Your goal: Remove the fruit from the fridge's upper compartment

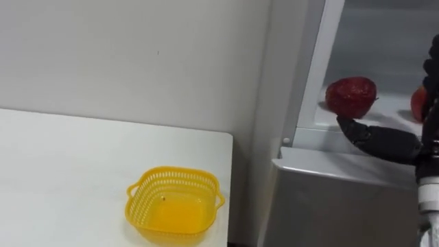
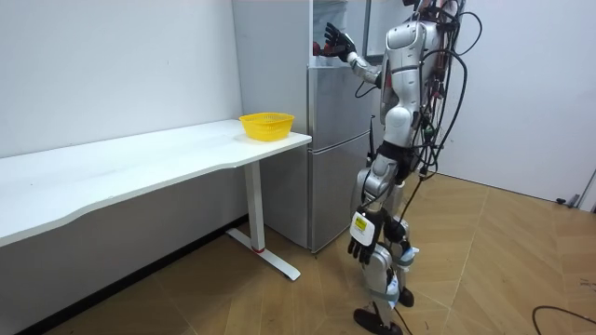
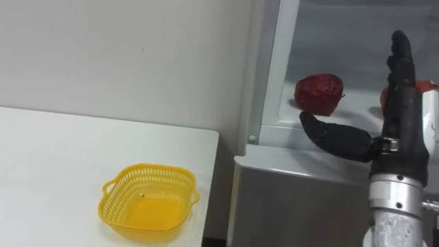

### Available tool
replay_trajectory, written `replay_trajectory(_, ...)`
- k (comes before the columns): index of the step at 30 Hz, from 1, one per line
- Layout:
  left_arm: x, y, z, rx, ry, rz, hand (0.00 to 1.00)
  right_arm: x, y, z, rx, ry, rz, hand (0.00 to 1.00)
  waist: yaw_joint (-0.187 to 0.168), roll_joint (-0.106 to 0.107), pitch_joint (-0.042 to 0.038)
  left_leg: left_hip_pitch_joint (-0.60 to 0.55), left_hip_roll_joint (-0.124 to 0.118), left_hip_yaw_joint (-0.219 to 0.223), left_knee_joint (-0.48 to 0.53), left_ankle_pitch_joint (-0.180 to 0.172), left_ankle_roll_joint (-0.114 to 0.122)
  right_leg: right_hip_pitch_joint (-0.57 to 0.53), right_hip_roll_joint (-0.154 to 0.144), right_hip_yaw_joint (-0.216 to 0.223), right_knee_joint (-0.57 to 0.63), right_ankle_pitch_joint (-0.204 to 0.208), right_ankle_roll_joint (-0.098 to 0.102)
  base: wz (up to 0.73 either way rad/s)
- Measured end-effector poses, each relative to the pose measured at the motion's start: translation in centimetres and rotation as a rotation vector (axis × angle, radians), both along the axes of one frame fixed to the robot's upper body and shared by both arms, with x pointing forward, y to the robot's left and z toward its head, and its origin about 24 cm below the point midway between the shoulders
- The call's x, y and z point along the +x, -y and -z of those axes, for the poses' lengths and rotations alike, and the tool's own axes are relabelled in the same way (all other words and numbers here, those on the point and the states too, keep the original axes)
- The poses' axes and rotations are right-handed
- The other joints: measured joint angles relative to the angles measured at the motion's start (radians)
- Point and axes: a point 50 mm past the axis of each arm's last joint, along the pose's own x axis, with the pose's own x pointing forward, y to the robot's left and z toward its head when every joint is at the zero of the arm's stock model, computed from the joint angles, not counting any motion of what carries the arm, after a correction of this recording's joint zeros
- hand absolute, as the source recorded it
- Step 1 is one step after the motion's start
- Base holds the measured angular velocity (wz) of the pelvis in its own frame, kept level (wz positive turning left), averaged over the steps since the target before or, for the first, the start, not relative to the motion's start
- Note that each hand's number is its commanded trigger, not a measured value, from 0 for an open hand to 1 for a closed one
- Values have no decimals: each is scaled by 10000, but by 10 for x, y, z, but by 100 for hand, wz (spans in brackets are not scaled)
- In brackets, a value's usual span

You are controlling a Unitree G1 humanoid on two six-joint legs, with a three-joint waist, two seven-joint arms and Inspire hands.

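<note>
A dark red round fruit [image 3: 319, 92] lies on the white shelf [image 3: 357, 118] of the open upper fridge compartment. A second red fruit [image 1: 418, 103] lies further right, mostly hidden behind my right hand. My right hand [image 3: 405, 116] is raised in front of the shelf and is open. Its fingers point straight up and its thumb [image 3: 336, 137] reaches left, just below and in front of the first fruit, apart from it. In the room view my left hand [image 2: 363, 240] hangs at my side with relaxed fingers and holds nothing.
A yellow plastic basket [image 3: 147, 204] stands empty at the near right corner of the white table [image 3: 55, 158], left of the fridge. The grey top of the lower fridge door [image 3: 302, 178] juts out below the shelf. I stand facing the fridge [image 2: 335, 140].
</note>
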Motion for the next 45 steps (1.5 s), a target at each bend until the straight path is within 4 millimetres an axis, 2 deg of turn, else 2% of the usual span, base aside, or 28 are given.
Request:
replay_trajectory(3, 2, -1, -1, 104, 157, -57, 0, 3, 4, -2, -64, -116, -72, 0, 124, -32, 2, 8, -3, -48, -1, 0, 0, 34, -2, -33, 3, 0, 0, 4)
replay_trajectory(5, 3, -3, -1, 154, 224, -158, 0, 11, 6, -4, -129, -314, -10, 0, 123, -85, 34, 30, -3, -71, 2, 4, -6, 65, 1, -37, -3, 0, 0, 2)
replay_trajectory(12, 2, -4, -3, 230, 184, 583, 0, 30, 13, -12, -86, -603, 50, 0, 122, -193, -16, 20, -17, -131, 33, 6, -7, 105, -17, -152, -11, 0, 1, 2)
replay_trajectory(18, 1, -7, -4, 323, 144, 474, 0, 32, 19, -21, -137, -435, 91, 0, 199, -220, -36, 23, -18, -192, 63, 9, -8, 132, -32, -250, -2, 1, 1, 3)
replay_trajectory(22, 1, -9, -4, 416, 182, 360, 0, 34, 25, -17, -62, -744, 250, 0, 301, -218, -35, 9, -20, -217, 69, 16, -12, 136, -32, -272, 1, 1, 1, 0)
replay_trajectory(37, -2, -9, -4, 505, -159, 261, 0, 39, 35, -8, -507, -1865, 5, 0, 306, -218, -40, -99, -87, -361, 83, 97, 6, 123, -183, -539, 4, 0, 1, 3)
replay_trajectory(45, 2, -10, -5, 553, -50, 274, 0, 48, 39, -3, -698, -2600, -212, 0, 369, -333, -53, -112, -119, -397, 81, 152, 5, 133, -217, -571, 14, 0, 1, 0)
